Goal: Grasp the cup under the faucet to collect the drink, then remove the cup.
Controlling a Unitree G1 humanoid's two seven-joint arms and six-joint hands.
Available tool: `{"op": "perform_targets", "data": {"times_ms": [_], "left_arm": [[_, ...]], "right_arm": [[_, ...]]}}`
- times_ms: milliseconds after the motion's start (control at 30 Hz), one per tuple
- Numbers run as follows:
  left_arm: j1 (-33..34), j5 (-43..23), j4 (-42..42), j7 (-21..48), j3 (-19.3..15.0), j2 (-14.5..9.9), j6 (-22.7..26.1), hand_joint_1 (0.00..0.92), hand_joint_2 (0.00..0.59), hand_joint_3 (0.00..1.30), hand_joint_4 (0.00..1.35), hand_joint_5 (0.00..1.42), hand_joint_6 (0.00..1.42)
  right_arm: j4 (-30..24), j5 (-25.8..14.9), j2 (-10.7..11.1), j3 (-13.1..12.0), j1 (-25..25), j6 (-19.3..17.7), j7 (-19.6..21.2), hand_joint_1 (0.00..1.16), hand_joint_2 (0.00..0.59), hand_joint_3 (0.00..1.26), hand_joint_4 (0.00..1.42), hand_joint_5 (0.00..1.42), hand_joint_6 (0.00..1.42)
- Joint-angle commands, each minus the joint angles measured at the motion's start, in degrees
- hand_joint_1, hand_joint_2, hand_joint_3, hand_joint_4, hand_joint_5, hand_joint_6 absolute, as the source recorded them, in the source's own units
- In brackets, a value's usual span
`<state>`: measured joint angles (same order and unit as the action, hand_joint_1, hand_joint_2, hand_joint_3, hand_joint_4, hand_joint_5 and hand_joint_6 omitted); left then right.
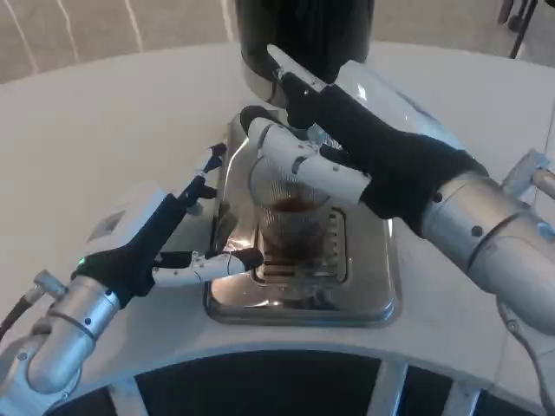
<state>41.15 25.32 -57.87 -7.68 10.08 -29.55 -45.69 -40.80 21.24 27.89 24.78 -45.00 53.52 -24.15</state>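
A clear ribbed cup (292, 227) with dark drink in it stands on the grate of the metal drip tray (373, 299), under the black dispenser (303, 30). My left hand (165, 238) is at the cup's left with its fingers spread; its thumb tip (250, 257) is above the tray, short of the cup's base, while the upper fingers (208, 166) stay apart from the glass. My right hand (347, 147) stretches in from the right above the cup. Its white fingers (303, 163) lie across the rim, and another white finger (290, 78) rests against the dispenser's front. The faucet itself is hidden behind that hand.
The round white table (104, 130) spreads to the left and back. Its front edge (286, 347) curves just below the tray. My right forearm (494, 234) is over the table to the tray's right.
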Motion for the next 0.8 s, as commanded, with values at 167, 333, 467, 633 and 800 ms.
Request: {"op": "perform_targets", "data": {"times_ms": [167, 333, 467, 633, 800], "left_arm": [[1.6, 0.5, -2.3, -0.4, 0.9, 0.5, -0.1, 0.333, 0.057, 0.0, 0.0, 0.23, 0.32], [1.7, 0.3, -2.5, -0.4, 0.7, 0.3, -0.2, 0.333, 0.06, 0.0, 0.0, 0.24, 0.32], [1.6, 0.2, -2.5, 0.0, 0.7, 0.3, -0.3, 0.328, 0.065, 0.0, 0.0, 0.24, 0.32], [1.3, 0.2, -2.3, 0.2, 0.9, 0.4, -0.7, 0.328, 0.068, 0.0, 0.0, 0.24, 0.32], [1.0, 0.2, -1.7, 0.3, 1.0, 0.5, -0.9, 0.327, 0.069, 0.0, 0.0, 0.24, 0.32]], "right_arm": [[-0.6, -0.1, -0.4, 1.0, 2.1, 0.0, -2.0, 0.0, 0.49, 0.0, 0.0, 0.0, 0.0], [-2.5, 1.3, -0.6, -0.5, 2.9, 0.2, -1.3, 0.0, 0.49, 0.0, 0.0, 0.0, 0.0], [-5.1, 3.0, -0.2, -2.1, 4.0, 0.4, -0.7, 0.0, 0.491, 0.0, 0.0, 0.0, 0.0], [-10.1, 5.4, 0.2, -4.6, 6.2, 1.3, -0.1, 0.0, 0.494, 0.01, 0.0, 0.0, 0.0], [-14.6, 7.5, 0.0, -6.6, 8.5, 1.3, 0.7, 0.0, 0.496, 0.03, 0.0, 0.0, 0.0]]}}
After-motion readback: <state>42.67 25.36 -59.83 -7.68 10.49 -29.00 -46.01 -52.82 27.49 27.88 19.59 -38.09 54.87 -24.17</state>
